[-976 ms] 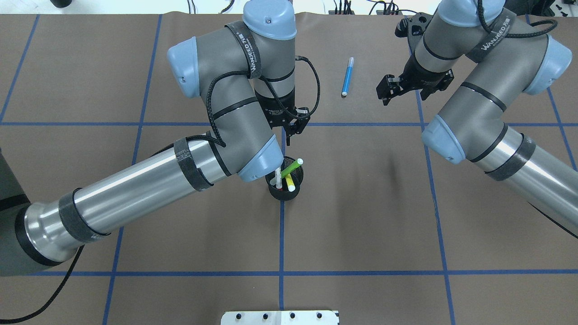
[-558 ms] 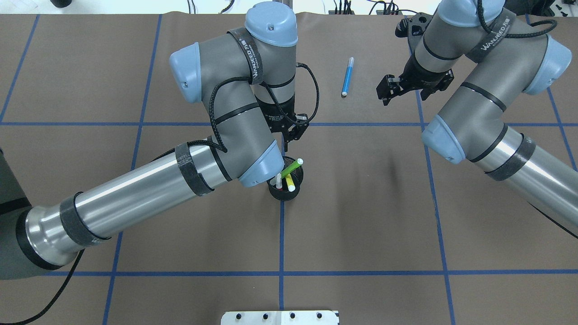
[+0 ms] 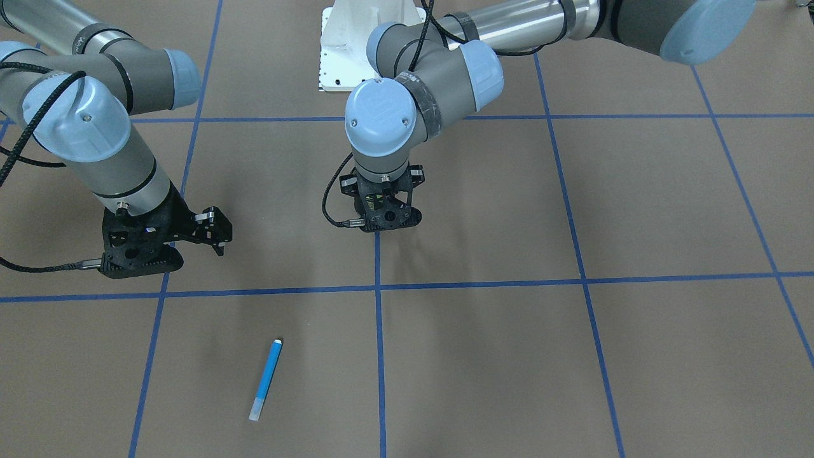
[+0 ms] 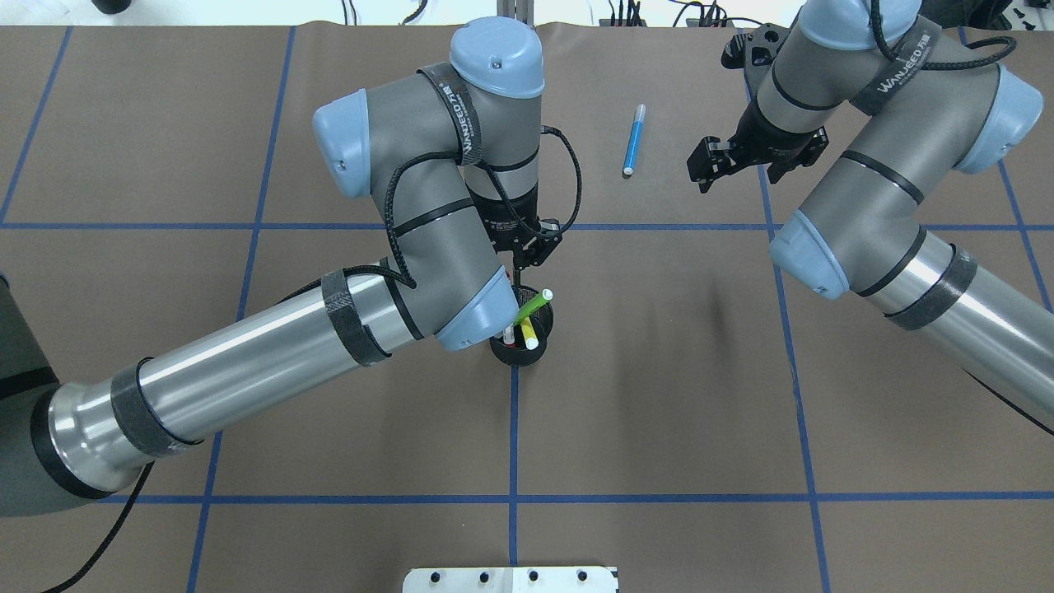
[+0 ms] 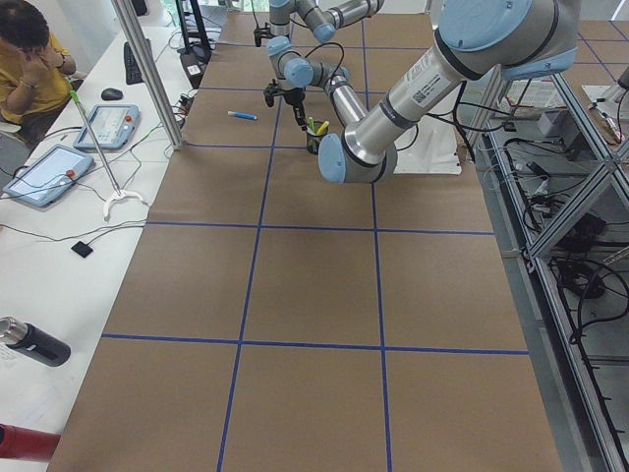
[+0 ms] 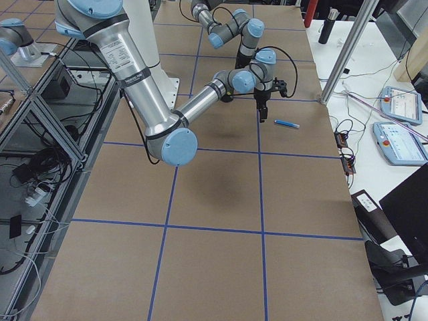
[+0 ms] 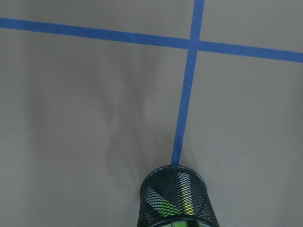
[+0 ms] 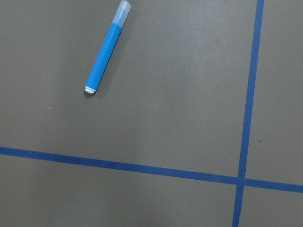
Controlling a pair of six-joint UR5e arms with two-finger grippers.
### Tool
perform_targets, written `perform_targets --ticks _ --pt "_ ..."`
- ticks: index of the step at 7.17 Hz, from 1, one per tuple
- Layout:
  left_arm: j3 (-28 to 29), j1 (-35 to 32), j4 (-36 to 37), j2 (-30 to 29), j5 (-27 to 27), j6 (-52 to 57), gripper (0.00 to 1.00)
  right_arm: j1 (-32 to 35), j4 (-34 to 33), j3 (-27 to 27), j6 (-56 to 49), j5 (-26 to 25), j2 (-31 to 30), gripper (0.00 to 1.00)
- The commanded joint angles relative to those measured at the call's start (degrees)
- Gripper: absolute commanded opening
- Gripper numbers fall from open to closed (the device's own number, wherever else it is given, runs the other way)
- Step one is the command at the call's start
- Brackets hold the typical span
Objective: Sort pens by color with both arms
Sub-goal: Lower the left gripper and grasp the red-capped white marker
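The blue pen point(image 4: 633, 140) lies alone on the brown mat at the far side; it also shows in the front view point(image 3: 266, 380) and the right wrist view point(image 8: 106, 49). The light green pen point(image 4: 531, 306), the yellow pen point(image 4: 528, 333) and the white-barrelled pen point(image 4: 509, 334) stand in a black mesh cup point(image 4: 520, 350) at mid-table. My left gripper point(image 4: 531, 254) hovers just beyond the cup's far rim, pointing down, jaws apart and empty. My right gripper point(image 4: 704, 169) hangs open and empty to the right of the blue pen. The left wrist view shows the cup point(image 7: 177, 198) at its bottom edge.
Blue tape lines point(image 4: 514, 428) divide the mat into squares. The white pedestal base point(image 4: 510, 579) sits at the near edge. In the front view my left arm point(image 3: 407, 95) hides the cup. An operator and tablets sit beside the table's far long edge.
My left arm has shifted a little right and nearer, bringing its gripper closer to the cup and covering more of the white pen. The right arm and blue pen have not moved.
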Motion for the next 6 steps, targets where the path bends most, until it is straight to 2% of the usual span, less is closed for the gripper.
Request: perform_targets --ticks 1,3,5,6 --pt "0.00 0.25 0.08 0.03 -0.01 0.00 0.25 0.00 0.00 0.00 0.16 -0.03 0.00 0.99" --pt "-2.00 0.16 1.12 0.81 -0.01 0.00 0.16 0.00 0.00 0.17 0.33 -0.03 0.08 0.99" --pt "-13.74 -0.19 5.32 5.02 0.08 0.26 0.09 -0.09 0.00 0.26 0.42 -0.03 0.17 0.99" --pt "-17.37 -1.06 7.52 5.12 0.16 0.52 0.07 -0.09 0.00 0.26 0.51 -0.03 0.17 0.99"
